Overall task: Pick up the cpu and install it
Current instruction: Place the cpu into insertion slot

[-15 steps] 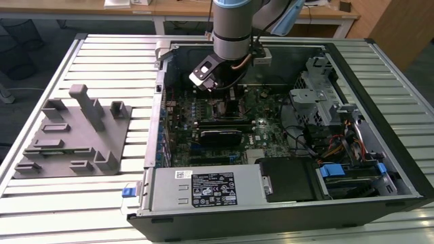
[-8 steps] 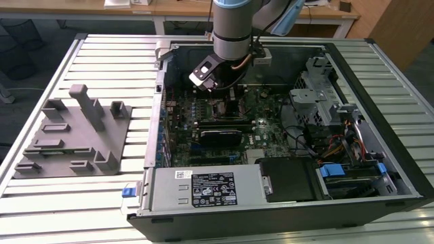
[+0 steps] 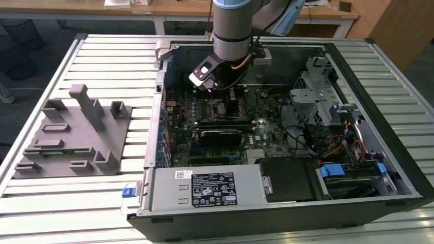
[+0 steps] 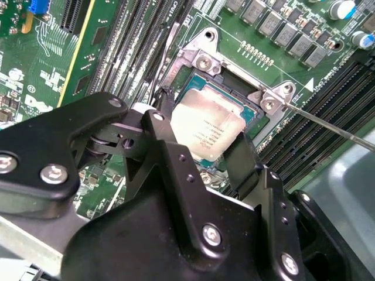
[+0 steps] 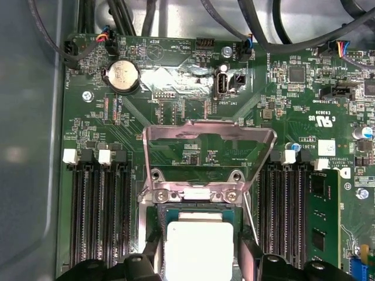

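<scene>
The cpu [image 4: 206, 130], a flat square chip with a pale silver top, sits low in the open socket frame [image 4: 202, 58] on the green motherboard. In both wrist views my gripper [image 4: 204, 123] straddles it, one black finger [image 4: 164, 108] beside each of two opposite edges, part open around it. The cpu [image 5: 198, 249] also lies just below the raised metal load plate [image 5: 208, 146]. The thin socket lever [image 4: 328, 126] sticks out to one side. In the exterior view the gripper [image 3: 226, 96] hangs inside the computer case over the socket area [image 3: 227, 108].
The open computer case [image 3: 157, 101] lies on a slatted table. A grey plastic block with upright posts [image 3: 74, 137] stands at the exterior view's left. Memory slots flank the socket, one holding a module [image 5: 322, 216]. A drive cage [image 3: 318, 96] and cables crowd the exterior view's right.
</scene>
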Controlling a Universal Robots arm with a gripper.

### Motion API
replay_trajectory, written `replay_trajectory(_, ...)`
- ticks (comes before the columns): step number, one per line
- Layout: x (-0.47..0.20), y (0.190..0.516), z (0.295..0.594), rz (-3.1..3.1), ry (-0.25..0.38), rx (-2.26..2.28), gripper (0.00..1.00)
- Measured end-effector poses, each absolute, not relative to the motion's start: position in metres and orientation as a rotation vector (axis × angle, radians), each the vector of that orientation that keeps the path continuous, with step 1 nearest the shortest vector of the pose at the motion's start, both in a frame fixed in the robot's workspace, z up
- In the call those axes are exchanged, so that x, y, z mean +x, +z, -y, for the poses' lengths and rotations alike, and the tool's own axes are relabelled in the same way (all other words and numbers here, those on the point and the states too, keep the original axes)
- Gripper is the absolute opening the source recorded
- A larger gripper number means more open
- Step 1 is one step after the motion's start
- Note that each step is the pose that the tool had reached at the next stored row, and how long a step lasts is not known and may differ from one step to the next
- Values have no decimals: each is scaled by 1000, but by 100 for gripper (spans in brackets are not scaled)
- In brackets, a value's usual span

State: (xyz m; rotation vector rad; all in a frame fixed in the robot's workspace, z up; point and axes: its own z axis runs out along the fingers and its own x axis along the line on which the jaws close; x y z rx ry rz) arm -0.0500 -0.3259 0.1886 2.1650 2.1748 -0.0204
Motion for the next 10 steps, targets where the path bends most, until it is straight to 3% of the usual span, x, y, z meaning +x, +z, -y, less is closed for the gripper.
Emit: replay_trajectory(10, -49, 195, 326, -2182, -2, 2172, 61)
